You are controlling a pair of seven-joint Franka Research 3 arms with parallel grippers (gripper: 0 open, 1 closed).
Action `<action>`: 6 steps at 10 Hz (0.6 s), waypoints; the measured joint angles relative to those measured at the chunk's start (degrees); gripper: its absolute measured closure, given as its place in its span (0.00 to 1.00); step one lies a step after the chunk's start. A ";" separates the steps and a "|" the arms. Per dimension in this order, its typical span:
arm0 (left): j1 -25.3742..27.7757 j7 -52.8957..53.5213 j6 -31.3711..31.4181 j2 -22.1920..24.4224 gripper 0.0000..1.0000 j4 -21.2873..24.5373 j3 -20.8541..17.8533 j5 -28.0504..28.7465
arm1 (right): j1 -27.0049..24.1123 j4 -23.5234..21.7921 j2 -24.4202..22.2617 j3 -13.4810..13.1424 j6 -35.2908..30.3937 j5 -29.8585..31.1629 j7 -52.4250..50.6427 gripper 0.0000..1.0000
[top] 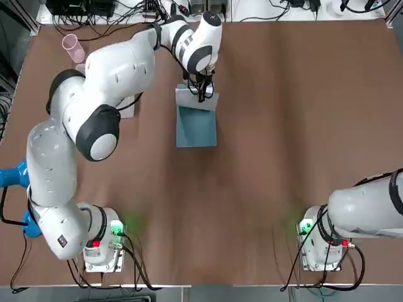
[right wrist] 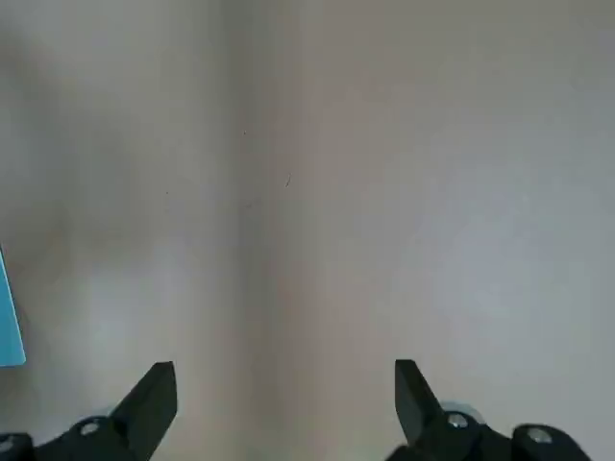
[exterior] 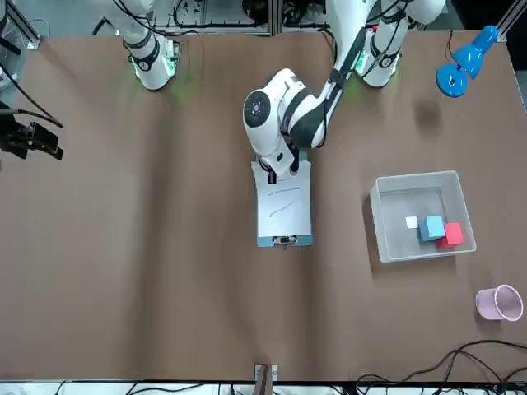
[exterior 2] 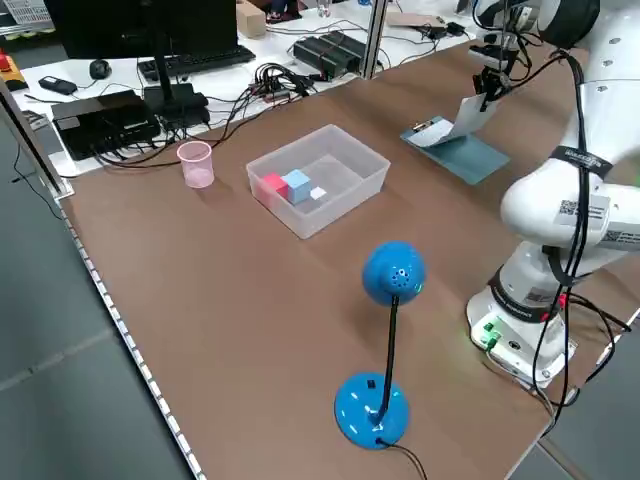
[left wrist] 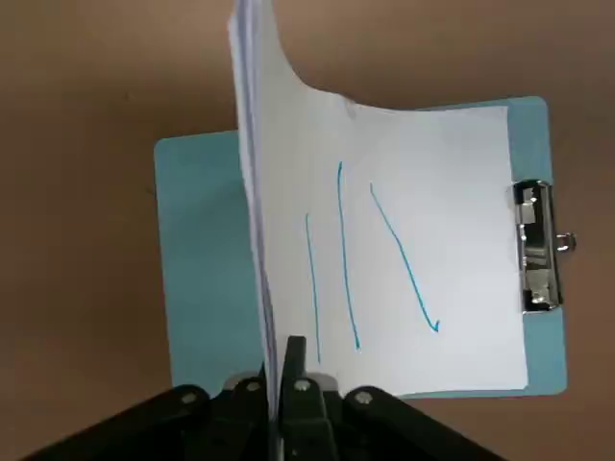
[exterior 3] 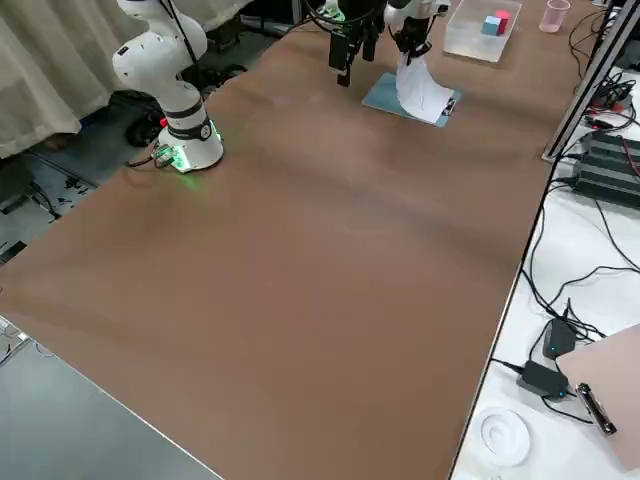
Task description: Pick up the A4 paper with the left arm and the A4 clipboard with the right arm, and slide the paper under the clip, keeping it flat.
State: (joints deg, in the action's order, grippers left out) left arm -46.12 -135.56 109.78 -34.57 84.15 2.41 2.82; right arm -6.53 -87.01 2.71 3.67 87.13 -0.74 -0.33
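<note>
"Where's the paper (left wrist: 452, 192)?"

"Over the clipboard (left wrist: 202, 259), which lies flat on the tabletop (top: 283, 138). The left gripper (left wrist: 278, 360), above the board, has the sheet pinched, with the held part bent upright and the rest reaching toward the clip (left wrist: 538, 252)."

"Under it?"

"Can't tell; the edge is right beside it."

"How will it handle?"

"Light and floppy, I'd guess. Push from that far back and it may buckle or crease. A low, level hold closer to the leading edge should keep it flatter."

"And the board?"

"Probably stiff, maybe slidey. The right gripper (right wrist: 286, 370) is open, well apart on the robot's right. I'd have it take a long edge near the clip, clear of the paper."
</note>
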 joint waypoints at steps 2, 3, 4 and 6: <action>0.47 0.00 1.57 0.00 0.99 0.00 -0.14 0.00 | -0.02 0.00 0.00 0.00 0.00 0.00 0.00 0.00; 0.82 0.00 2.20 0.00 0.99 0.00 -0.19 0.00 | -0.02 0.00 0.00 0.00 0.01 0.00 0.01 0.00; 1.23 0.00 2.86 0.00 0.99 0.00 -0.21 0.00 | -0.02 0.03 0.00 0.03 0.04 0.00 0.08 0.00; 1.79 0.00 3.45 -0.01 0.97 0.03 -0.23 0.00 | -0.02 0.11 0.00 0.16 0.07 0.00 0.13 0.00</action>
State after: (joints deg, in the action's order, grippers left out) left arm -44.33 -135.57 113.24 -34.57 84.18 2.18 2.82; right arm -6.54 -86.90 2.71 3.83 87.20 -0.73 -0.20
